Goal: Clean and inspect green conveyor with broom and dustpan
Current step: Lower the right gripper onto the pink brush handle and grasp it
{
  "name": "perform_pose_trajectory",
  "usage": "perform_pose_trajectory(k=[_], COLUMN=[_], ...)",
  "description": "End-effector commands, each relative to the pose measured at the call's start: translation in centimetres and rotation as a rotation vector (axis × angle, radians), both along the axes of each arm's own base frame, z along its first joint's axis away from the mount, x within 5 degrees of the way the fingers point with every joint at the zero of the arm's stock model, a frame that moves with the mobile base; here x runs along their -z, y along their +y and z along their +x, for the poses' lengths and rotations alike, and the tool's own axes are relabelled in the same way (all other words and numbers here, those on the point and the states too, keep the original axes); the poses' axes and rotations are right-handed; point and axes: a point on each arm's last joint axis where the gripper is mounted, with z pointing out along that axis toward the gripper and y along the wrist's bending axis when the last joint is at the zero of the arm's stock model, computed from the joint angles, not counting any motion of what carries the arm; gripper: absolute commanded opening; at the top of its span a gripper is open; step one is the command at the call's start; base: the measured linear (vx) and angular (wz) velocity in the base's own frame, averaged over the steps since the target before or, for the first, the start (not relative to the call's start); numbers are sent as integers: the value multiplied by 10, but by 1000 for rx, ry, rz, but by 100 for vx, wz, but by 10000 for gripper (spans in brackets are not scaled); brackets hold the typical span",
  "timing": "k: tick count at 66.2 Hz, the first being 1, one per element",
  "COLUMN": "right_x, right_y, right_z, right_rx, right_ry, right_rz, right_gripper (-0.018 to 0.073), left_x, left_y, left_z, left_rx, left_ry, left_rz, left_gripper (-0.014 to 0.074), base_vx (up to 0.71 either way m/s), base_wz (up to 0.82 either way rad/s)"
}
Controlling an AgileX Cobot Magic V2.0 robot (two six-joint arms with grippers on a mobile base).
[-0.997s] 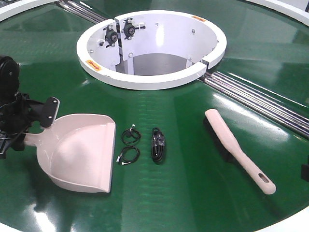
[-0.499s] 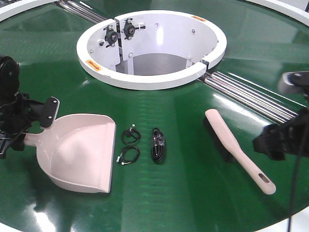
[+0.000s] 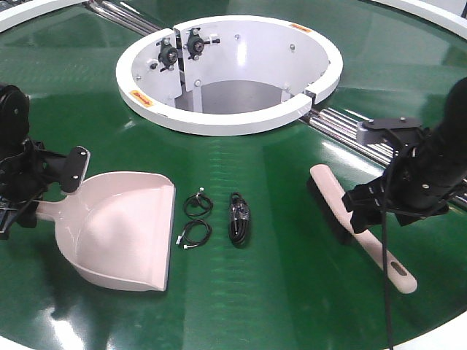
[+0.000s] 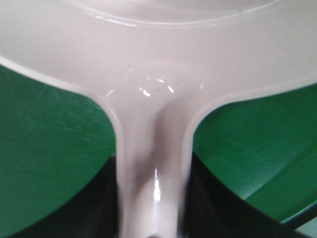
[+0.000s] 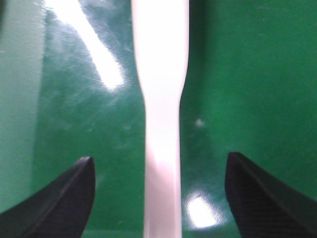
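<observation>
The beige-pink dustpan [image 3: 124, 230] lies on the green conveyor [image 3: 277, 292] at the left, lip facing right. My left gripper [image 3: 45, 204] is shut on its handle; the left wrist view shows the handle [image 4: 153, 163] pinched between dark jaws [image 4: 153, 203]. The beige-pink broom [image 3: 327, 188] lies at the right, its slotted handle end toward the front. My right gripper [image 3: 363, 217] is open just above the broom's handle. In the right wrist view the handle [image 5: 161, 99] runs between the two wide-apart fingertips [image 5: 159, 191], which do not touch it.
Two small black wire coils [image 3: 197, 205] [image 3: 193, 235] and a black bundled cable [image 3: 239, 217] lie on the belt just right of the dustpan's lip. The white centre ring [image 3: 219, 120] is behind. Silver rollers [image 3: 350, 127] cross the belt at the right rear.
My right arm has come in from the right edge and moved left over the broom's handle. The left gripper, dustpan, broom and cables have not moved.
</observation>
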Motion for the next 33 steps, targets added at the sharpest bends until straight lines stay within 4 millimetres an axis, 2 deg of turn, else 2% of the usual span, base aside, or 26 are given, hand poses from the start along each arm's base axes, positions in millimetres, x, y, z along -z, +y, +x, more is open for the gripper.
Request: perform_pose_trajectory(k=[1,16,33], right_x=[-6,11,33], right_y=[0,3,4], right_z=[12,28,35], right_rx=[-17,-33,-44], right_ry=[-29,36,111], right_rz=[-19,-29,-38], right_gripper=[529,529,529], left_x=[-21,-21,-21], left_y=[-1,-1,-1], left_z=[-2,-2,-2], left_rx=[24,24,24], left_ry=[-40,-40,-40], left_rz=[6,6,6], left_gripper=[0,0,0], base_vx=[0,0,0], base_wz=[0,0,0])
